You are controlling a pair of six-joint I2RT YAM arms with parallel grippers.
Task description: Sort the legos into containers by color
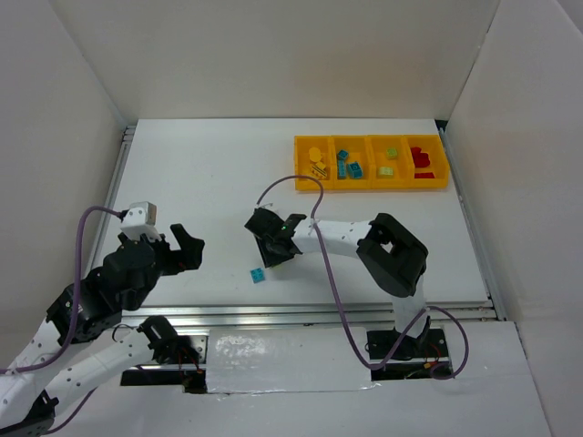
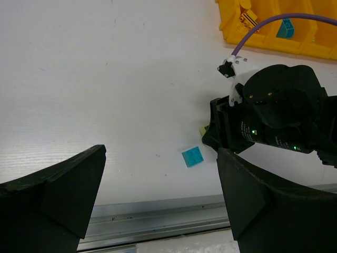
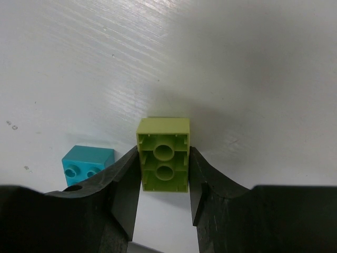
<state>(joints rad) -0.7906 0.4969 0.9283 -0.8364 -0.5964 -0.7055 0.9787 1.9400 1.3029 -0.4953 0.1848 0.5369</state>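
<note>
My right gripper (image 3: 163, 168) is shut on a light green brick (image 3: 163, 155), its hollow underside facing the camera, both fingers pressed on its sides. In the top view that gripper (image 1: 269, 244) is low over the table's middle. A teal blue brick (image 1: 259, 275) lies loose just beside it, also in the right wrist view (image 3: 87, 164) and the left wrist view (image 2: 192, 156). My left gripper (image 1: 182, 248) is open and empty, well left of the bricks. The yellow tray (image 1: 371, 187) at the back right holds yellow, blue, green and red bricks in its compartments.
White walls stand around the table. A metal rail (image 1: 301, 314) runs along the near edge. A purple cable (image 1: 296, 179) loops from the right wrist. The right arm's elbow (image 1: 393, 253) stands right of the gripper.
</note>
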